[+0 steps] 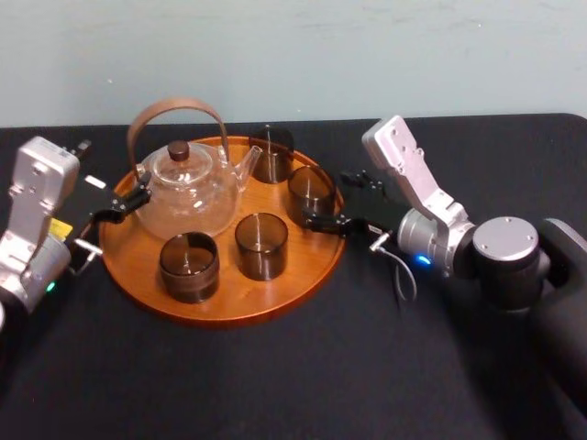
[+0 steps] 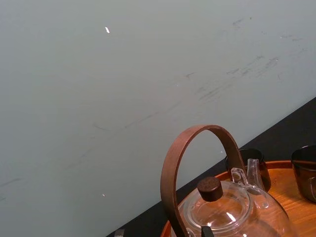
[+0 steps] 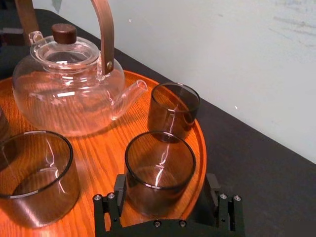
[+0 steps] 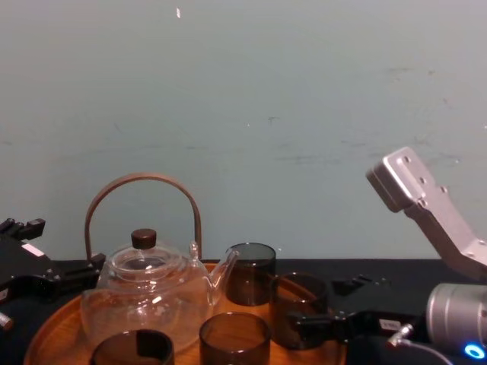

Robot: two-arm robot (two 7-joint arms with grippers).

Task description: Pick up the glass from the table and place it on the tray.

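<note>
- We see the tray [image 1: 303, 275] sitting on the table [image 1: 275, 385]. It holds a clear teapot [image 1: 188, 192] and four smoky glasses.
- The glass [image 1: 312, 194] stands upright on the tray's right side, just inside the rim, and looks empty.
- The right gripper [image 1: 328, 199] straddles this glass. In the right wrist view its fingers [image 3: 120, 187] are spread to either side of the glass [image 3: 160, 170], with a clear gap on at least one side.
- The back glass [image 1: 271, 154] stands by the teapot's spout. The front middle glass [image 1: 261, 246] and the front left glass [image 1: 189, 267] stand nearer the robot. All three are upright, and we see nothing in them.
- The teapot has a dark knob on its lid and a bent wooden handle. Its body looks clear, and we make out no liquid in it.
- The left gripper [image 1: 128, 202] is at the tray's left edge, close beside the teapot. It is spread open.
- In the chest view the front middle glass [image 4: 234, 338] and the front left glass [image 4: 131, 350] are cut off by the lower edge, as is the tray's near rim.
- The left wrist view cuts off the lower body of the teapot [image 2: 232, 212].
- In the right wrist view the front middle glass [image 3: 34, 173] runs off the edge.
</note>
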